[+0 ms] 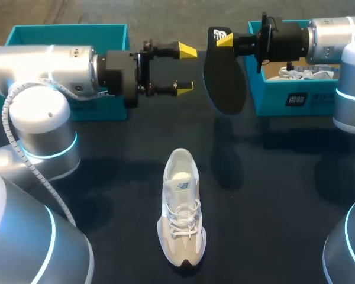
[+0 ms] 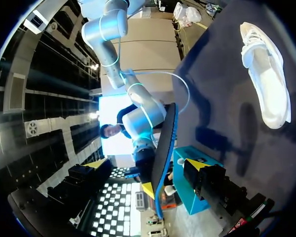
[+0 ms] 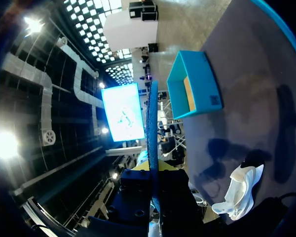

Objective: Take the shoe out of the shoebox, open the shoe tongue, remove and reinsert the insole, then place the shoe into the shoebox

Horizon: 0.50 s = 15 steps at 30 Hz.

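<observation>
A white shoe (image 1: 181, 208) lies on the dark table near the front middle, toe toward me, also seen in the left wrist view (image 2: 266, 74) and the right wrist view (image 3: 239, 193). My right gripper (image 1: 223, 40) is shut on the heel end of the dark insole (image 1: 223, 77), which hangs above the table at the back. It shows edge-on in the right wrist view (image 3: 152, 123) and in the left wrist view (image 2: 165, 148). My left gripper (image 1: 186, 69) is open and level, its yellow tips just short of the insole, not touching it.
A teal shoebox (image 1: 266, 100) at the back right holds another white shoe (image 1: 310, 72). A second teal box (image 1: 71, 32) stands at the back left behind my left arm; its inside (image 3: 190, 94) looks bare.
</observation>
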Motion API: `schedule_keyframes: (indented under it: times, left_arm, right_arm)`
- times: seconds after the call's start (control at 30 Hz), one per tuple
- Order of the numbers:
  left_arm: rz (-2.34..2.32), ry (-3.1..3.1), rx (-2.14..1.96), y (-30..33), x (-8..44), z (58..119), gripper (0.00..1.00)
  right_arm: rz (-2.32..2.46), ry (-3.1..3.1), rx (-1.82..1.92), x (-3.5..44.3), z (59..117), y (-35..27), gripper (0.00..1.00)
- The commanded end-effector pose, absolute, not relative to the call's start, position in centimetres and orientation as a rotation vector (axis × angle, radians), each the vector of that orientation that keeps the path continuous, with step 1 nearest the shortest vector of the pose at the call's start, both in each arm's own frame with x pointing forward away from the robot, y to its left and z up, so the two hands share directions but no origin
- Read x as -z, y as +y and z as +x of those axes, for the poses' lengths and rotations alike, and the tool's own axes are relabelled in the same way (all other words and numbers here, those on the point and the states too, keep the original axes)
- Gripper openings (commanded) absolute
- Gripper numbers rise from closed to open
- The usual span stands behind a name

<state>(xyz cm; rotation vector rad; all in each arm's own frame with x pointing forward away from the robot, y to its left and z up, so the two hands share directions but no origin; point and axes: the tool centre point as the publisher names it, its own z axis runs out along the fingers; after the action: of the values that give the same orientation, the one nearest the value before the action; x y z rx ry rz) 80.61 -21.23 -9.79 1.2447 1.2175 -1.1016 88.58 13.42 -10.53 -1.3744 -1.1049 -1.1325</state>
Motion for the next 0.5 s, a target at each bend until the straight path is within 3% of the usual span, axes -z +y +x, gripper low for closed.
schedule_keyframes:
  times: [0.03,0.5]
  left_arm:
    - [1.244,1.224,1.098,-22.2,10.0,80.8,1.0]
    - [1.235,1.249,1.071,-23.6,11.3,82.0,1.0]
  right_arm:
    - [-1.376,-1.106,1.13,10.5,88.6,13.5,0.0]
    - [-1.376,-1.106,1.13,10.5,88.6,13.5,0.0]
